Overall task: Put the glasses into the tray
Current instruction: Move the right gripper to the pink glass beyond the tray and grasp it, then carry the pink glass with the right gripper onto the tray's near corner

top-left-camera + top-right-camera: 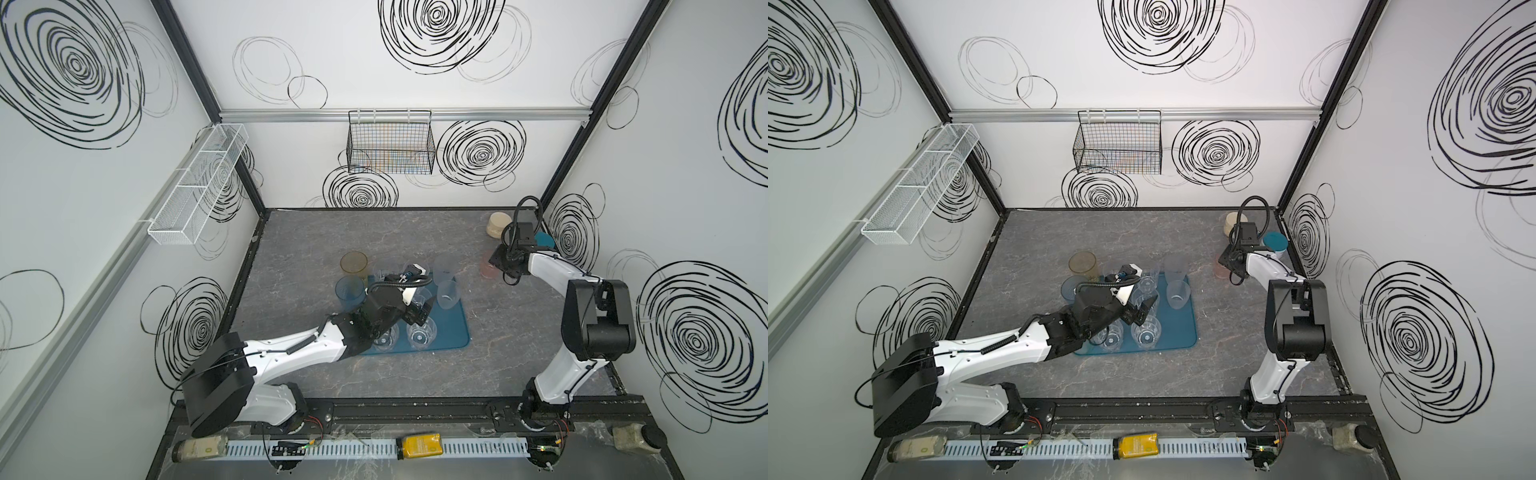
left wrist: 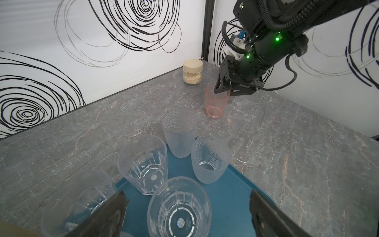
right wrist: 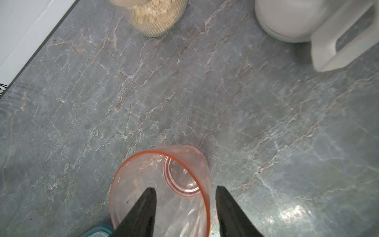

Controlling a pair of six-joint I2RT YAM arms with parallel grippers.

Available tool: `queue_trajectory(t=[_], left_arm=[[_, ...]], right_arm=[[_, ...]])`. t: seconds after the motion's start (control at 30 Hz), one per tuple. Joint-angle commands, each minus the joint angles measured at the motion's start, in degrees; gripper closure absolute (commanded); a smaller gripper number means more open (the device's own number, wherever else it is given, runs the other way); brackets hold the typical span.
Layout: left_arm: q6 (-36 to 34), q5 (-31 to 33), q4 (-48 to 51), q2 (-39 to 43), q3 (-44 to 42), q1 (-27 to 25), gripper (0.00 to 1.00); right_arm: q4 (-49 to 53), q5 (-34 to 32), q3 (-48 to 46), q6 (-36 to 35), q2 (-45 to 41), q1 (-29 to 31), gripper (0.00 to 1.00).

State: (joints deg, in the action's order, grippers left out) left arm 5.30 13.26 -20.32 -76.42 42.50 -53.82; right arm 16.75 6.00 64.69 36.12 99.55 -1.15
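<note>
The tray [image 1: 453, 328] lies near the middle of the tabletop [image 1: 374, 232] and holds upright clear glasses [image 2: 178, 209]. Above them the left gripper [image 2: 188, 191] is spread wide. The pink glass [image 3: 160, 190] stands upright on the tabletop toward the far right corner, well apart from the tray. The right gripper [image 3: 185, 187] is parted astride its rim, one finger inside and one outside, the wall unpinched. Beside the tray's left edge stand the amber glass [image 1: 353, 264] and blue glass [image 1: 349, 291].

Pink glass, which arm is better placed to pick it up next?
Right arm: its jaws straddle the pink glass rim, one inside, one outside. The left arm hovers over the tray, jaws open.
</note>
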Motion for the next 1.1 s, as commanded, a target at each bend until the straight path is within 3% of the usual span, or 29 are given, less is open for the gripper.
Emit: queue_trajectory(t=[0.0, 0.4, 0.73, 0.9, 1.07], left_arm=[[-0.57, -0.33, -4.21, 1.06, -0.49, 0.38, 0.04], [-0.61, 2.58, -3.26, 6.54, -2.38, 2.06, 0.04], [1.07, 3.88, -3.58, 8.04, -3.21, 4.31, 0.04], [2.35, 3.15, -3.78, 7.44, -2.96, 4.31, 0.04], [2.42, 3.53, -4.14, 7.13, -2.77, 4.33, 0.04]], right_arm=[[-1.91, 0.85, -1.34, 0.72, 0.28, -0.27, 0.56], [-0.71, -2.56, -2.38, -2.10, -4.28, 1.28, 0.96], [9.67, -13.70, -2.97, -6.88, -14.36, 11.62, 0.96], [15.77, -13.90, -7.84, -6.86, -19.84, 12.56, 0.96], [22.88, -16.74, -11.54, -4.36, -25.75, 19.58, 0.95]])
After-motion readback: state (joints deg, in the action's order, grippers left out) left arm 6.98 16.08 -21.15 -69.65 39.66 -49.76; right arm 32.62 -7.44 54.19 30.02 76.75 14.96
